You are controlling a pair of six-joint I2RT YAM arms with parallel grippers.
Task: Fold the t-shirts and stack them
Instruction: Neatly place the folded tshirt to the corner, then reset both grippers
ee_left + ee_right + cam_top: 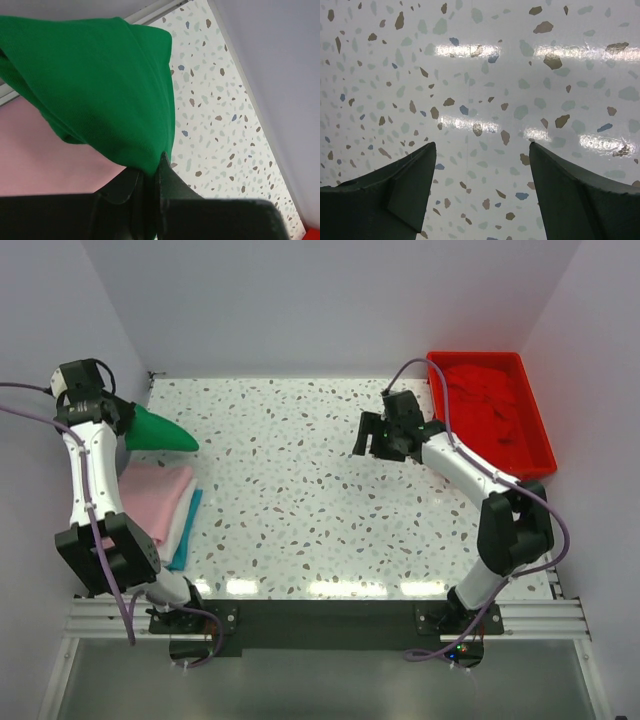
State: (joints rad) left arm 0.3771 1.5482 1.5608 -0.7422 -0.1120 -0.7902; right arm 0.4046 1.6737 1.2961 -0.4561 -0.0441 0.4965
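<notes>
My left gripper (122, 425) is shut on the bright green t-shirt (160, 431), held bunched above the table's far left. In the left wrist view the green t-shirt (100, 85) hangs from the shut gripper (149, 172). Below it lies a folded pink t-shirt (152, 493), also in the left wrist view (35, 150), on a stack with white and teal cloth (187, 530). A red t-shirt (488, 400) lies in the red tray (537, 445). My right gripper (372, 443) is open and empty above bare table, as the right wrist view (482, 145) shows.
The red plastic tray stands at the back right corner. The speckled table (300, 490) is walled at back and sides. The stack of folded cloth lies at the left edge by my left arm.
</notes>
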